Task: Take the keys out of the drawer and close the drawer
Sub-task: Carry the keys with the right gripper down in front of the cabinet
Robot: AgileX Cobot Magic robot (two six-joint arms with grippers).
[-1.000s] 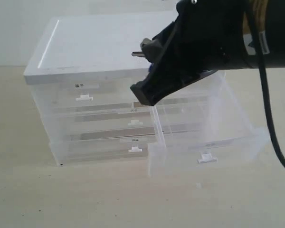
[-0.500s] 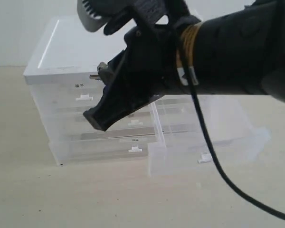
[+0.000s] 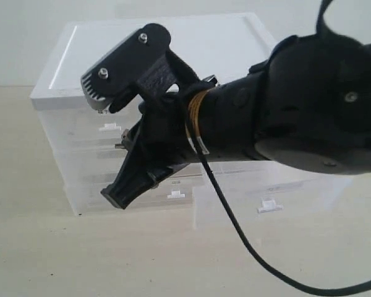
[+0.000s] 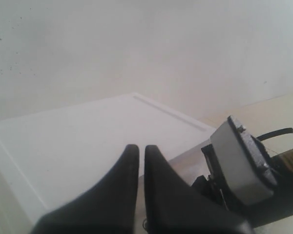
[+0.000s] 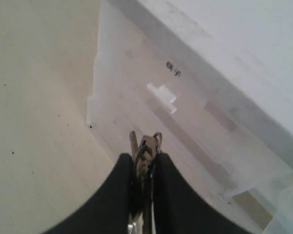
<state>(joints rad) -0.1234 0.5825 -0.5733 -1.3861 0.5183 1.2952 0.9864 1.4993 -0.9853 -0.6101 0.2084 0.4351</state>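
Plain white wall (image 3: 18,43) behind; pale beige tabletop (image 3: 49,260) below; soft, even light.

Support surface: a pale beige table (image 3: 55,253), matt finish, with a few small dark specks. One item stands directly on it — a translucent plastic drawer cabinet (image 3: 71,139) with a white top panel, set towards the rear near a white wall. The drawer (image 3: 297,192) on the cabinet's right side projects forward over the table — contact with the surface cannot be determined.
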